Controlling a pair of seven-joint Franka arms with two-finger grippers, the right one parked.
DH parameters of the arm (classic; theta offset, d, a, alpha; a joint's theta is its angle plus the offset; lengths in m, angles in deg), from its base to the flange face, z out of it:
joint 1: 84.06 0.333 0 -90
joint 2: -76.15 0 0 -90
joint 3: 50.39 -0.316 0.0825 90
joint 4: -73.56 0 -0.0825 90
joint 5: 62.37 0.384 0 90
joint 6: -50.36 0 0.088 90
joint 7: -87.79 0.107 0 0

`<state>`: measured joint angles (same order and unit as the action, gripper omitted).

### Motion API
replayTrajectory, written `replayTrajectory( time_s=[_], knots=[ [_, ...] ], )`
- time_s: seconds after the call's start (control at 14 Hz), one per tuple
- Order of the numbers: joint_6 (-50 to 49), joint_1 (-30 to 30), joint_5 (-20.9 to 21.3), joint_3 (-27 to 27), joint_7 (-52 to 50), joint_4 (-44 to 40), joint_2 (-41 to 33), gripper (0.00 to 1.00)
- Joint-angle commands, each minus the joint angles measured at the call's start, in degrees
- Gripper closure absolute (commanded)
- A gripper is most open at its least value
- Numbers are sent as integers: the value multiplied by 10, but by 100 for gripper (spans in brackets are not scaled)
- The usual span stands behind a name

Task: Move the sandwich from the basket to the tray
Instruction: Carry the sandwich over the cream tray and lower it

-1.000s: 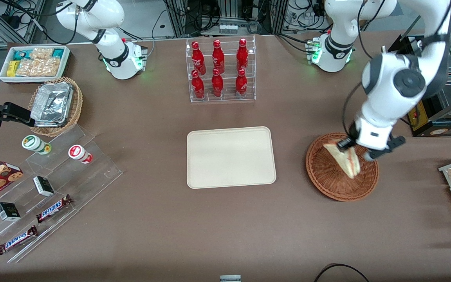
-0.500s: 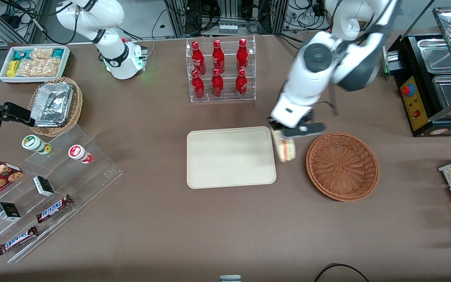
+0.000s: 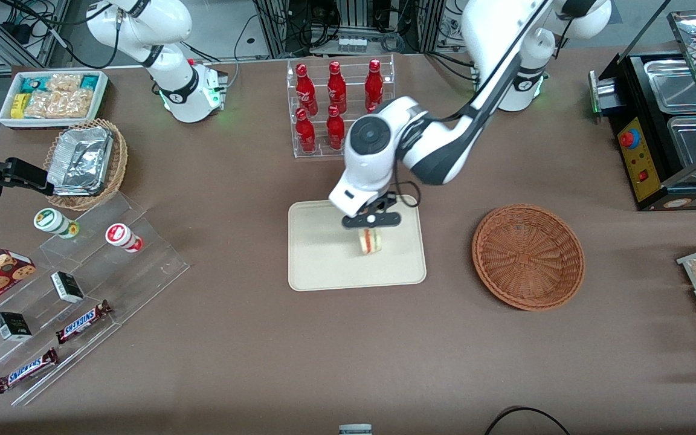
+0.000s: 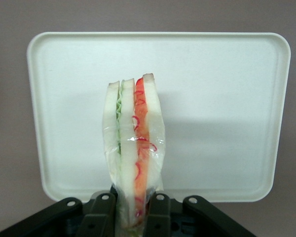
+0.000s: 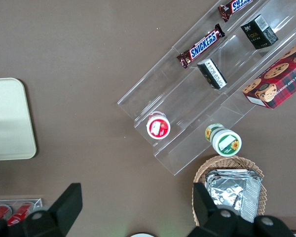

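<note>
Gripper: the gripper [image 3: 370, 223] [image 4: 131, 217] hangs over the tray, above its half toward the basket; the fingers [image 4: 102, 213] are closed on the sandwich.
Sandwich: the sandwich [image 3: 370, 240] [image 4: 133, 148] is clamped at one end between the fingers; it juts out from them with its red and green layers showing edge-on; it is over the tray's bare surface; whether it touches the tray cannot be told.
Tray: the tray [image 3: 324, 266] [image 4: 222, 98] lies mid-table, nearer the front camera than the bottle rack [image 3: 341, 109].
Basket: the basket [image 3: 528, 257] sits beside the tray, toward the working arm's end of the table, apart from it.
</note>
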<state>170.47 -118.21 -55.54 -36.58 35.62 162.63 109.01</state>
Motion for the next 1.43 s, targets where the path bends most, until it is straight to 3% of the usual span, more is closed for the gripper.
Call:
replayTrajectory(
  time_s=[0.0, 0.64, 0.71, 0.79, 0.86, 1.14, 1.36],
  knots=[
    [-10, -19, 43, -5, -21, -77, 70, 100],
    [44, -36, 57, -7, -38, -73, 119, 98],
    [44, -36, 57, -7, -39, -73, 118, 63],
    [43, -36, 57, -7, -39, -73, 116, 21],
    [36, -35, 57, -8, -39, -73, 111, 1],
    [-41, -20, 46, -10, -42, -72, 41, 0],
    [-115, 30, 29, -9, -58, -70, -39, 0]
  ],
)
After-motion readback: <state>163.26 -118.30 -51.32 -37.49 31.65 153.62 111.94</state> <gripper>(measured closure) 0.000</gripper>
